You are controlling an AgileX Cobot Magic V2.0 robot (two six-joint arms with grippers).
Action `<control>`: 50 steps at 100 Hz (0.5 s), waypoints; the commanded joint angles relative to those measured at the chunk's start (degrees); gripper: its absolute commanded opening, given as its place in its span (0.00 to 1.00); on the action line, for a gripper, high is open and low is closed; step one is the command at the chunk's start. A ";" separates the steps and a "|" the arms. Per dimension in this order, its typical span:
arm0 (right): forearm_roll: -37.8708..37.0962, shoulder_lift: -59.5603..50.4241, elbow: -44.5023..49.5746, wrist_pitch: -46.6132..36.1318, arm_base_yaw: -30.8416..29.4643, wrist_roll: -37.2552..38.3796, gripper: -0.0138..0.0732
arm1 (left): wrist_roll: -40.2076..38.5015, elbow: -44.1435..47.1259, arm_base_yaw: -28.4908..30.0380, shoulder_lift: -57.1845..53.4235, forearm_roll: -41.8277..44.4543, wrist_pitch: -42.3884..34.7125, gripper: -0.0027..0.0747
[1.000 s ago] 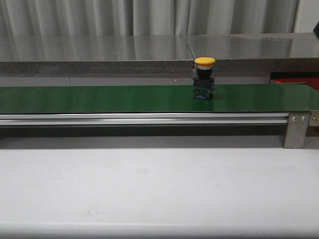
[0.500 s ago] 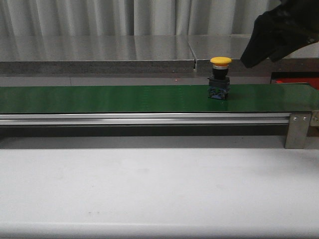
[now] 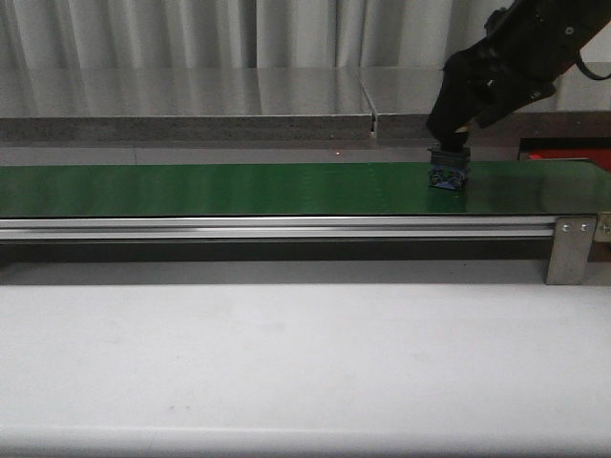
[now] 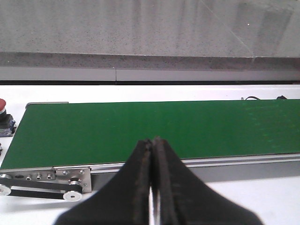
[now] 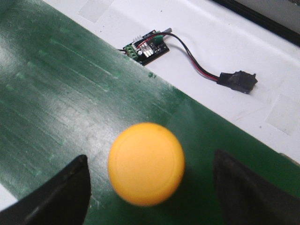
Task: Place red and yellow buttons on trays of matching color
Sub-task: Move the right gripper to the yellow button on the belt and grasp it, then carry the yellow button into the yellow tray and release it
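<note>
Since a moment back my right gripper (image 5: pixel 147 192) had dropped over the yellow button (image 5: pixel 146 164) as it rode toward the green belt's (image 3: pixel 239 189) right end. Jaws wide open, straddling that glossy round cap; closing came next, I figured. Left gripper (image 4: pixel 152 187) stayed pinched shut, empty.

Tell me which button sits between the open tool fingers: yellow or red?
The yellow button, on the green belt between the right tool's spread fingers. The red button sits off the belt's end, near neither tool; the left tool is shut, empty.
</note>
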 commanded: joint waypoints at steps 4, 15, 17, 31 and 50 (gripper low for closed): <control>1.62 -0.33 -3.47 -1.81 0.01 -0.61 0.75 | 0.05 -1.64 -0.42 0.06 -1.26 -4.02 0.01; 1.67 0.44 -3.52 -1.17 0.01 -0.14 0.55 | 0.05 -1.64 -0.42 0.06 -1.26 -4.02 0.01; 1.67 0.44 -3.52 -1.02 0.01 -0.01 0.50 | 0.05 -1.64 -0.42 0.06 -1.26 -4.02 0.01; 1.67 -0.32 -4.15 0.86 -0.47 0.59 0.32 | 0.05 -1.64 -0.42 0.06 -1.26 -4.02 0.01; 1.49 -5.11 -4.72 4.22 -3.61 4.34 0.31 | 0.05 -1.64 -0.42 0.06 -1.26 -4.02 0.01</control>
